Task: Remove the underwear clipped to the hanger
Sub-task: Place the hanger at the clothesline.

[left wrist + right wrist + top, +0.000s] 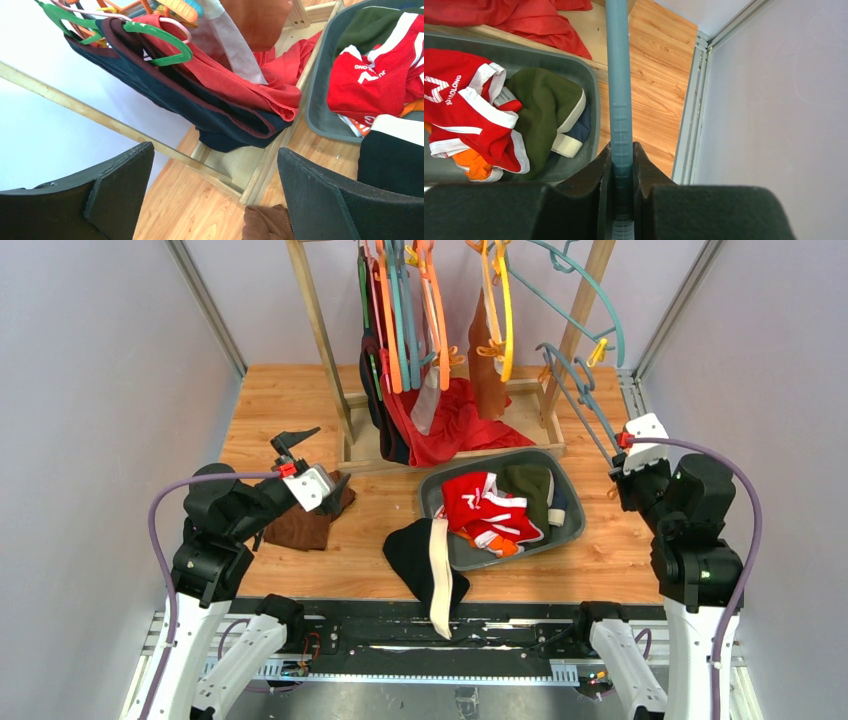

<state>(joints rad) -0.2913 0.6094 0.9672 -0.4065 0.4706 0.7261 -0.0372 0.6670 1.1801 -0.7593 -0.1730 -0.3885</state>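
Wood tabletop (260,400) runs to the left wall (100,390) from my left claw (318,462), whose jaws gape wide, holding nothing, above a brown cloth (300,528). Rightward, the wooden rack (322,330) and crowded hangers (437,320) block the far side, brown underwear (487,365) clipped there. Black briefs (412,555) lie at the near edge, red briefs (480,502) in the grey bin (572,518). My right claw (622,150) pinches a blue-grey hanger (619,75) beside the right rail (689,125).

Wooden table (610,562), cloth underwear (485,506)
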